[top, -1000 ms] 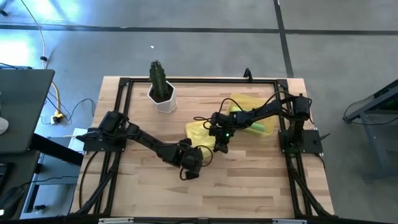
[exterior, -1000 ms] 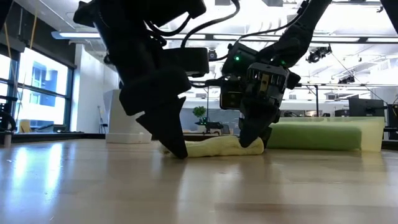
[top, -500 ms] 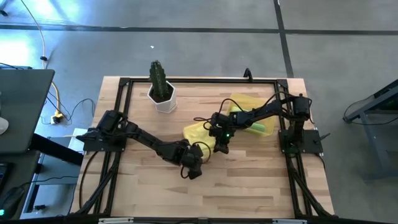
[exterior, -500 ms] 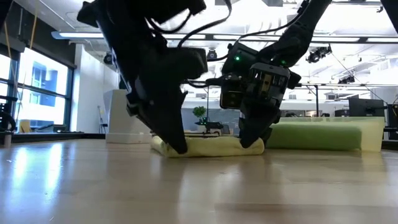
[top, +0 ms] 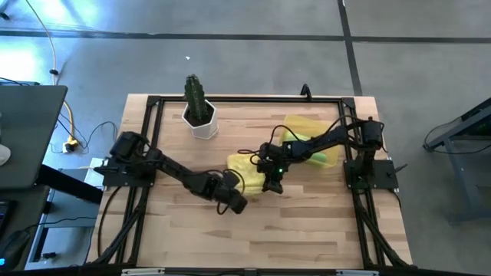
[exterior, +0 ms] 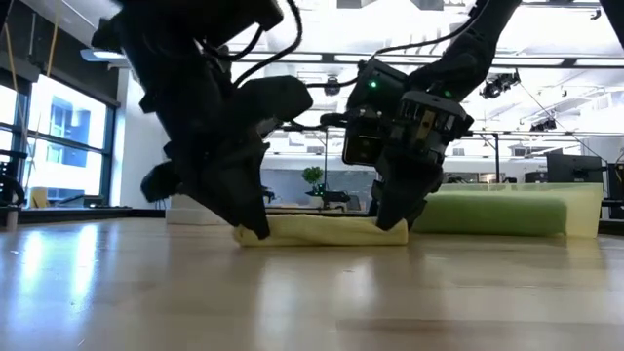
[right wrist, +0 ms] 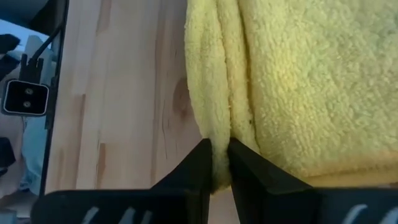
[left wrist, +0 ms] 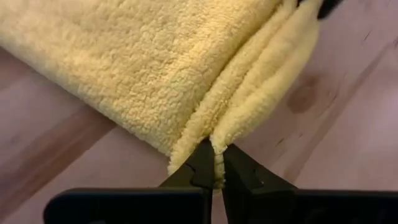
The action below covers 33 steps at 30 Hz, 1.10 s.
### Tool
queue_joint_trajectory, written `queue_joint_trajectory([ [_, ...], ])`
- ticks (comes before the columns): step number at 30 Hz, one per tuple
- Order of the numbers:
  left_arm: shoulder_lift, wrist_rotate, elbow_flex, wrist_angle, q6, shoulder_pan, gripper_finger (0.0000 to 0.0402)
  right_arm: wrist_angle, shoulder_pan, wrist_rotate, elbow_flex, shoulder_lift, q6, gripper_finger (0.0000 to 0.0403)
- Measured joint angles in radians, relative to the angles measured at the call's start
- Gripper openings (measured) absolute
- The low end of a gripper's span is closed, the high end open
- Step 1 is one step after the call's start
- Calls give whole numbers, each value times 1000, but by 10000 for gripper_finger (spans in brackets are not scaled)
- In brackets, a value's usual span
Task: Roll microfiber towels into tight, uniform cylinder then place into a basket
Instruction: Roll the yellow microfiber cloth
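A bright yellow microfiber towel [top: 245, 165] lies folded flat on the wooden table, mid-table. Both grippers stand at its near edge. My left gripper [top: 244, 192] is shut on the left end of that edge, and my right gripper [top: 271, 184] is shut on the right end. In the low view the towel [exterior: 322, 230] stretches low between the two grippers. The yellow basket [top: 307, 126] stands at the far right with a rolled green towel [top: 318, 159] in it. My left gripper pinches the towel's near edge at its left corner [left wrist: 214, 146] between both fingers, where several layers meet. The fingers slant down from the near left. The towel rests on the table. My right gripper pinches the doubled near edge at its right end [right wrist: 214, 134] between both fingers. The fingers point down, slanting from the right. The towel lies on the table under them.
A white pot with a green cactus [top: 201, 115] stands at the far left of the table. A black frame [top: 230, 100] runs around the table top. Bare wood lies toward the near edge [top: 253, 238].
My left gripper has shut on the towel's near left corner, then tipped and drawn toward the table's left. The towel's left end has followed, so it now lies flatter and longer between the grippers. My right gripper has kept its hold.
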Motion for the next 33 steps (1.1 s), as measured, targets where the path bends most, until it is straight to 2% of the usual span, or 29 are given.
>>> queue_joint_trajectory([
  [5,-4,53,-88,172,-55,16,3,17,23,24,-1,0,-14,43],
  [8,-5,89,-101,192,-66,26,3,16,23,27,-1,0,-65,45],
  [12,-4,161,-101,204,-63,39,3,7,23,38,-1,-13,-197,67],
  [16,0,264,-102,244,-32,38,3,-22,23,48,-3,-63,-319,112],
  [21,3,367,-104,275,2,40,3,-91,44,57,-3,-157,-583,161],
  [27,3,439,-104,274,44,75,3,-115,163,88,-2,-218,-807,160],
  [30,3,458,-104,275,54,94,3,-97,260,196,-2,-214,-873,144],
  [33,4,488,-104,275,75,108,3,-77,345,422,-1,-194,-898,130],
])
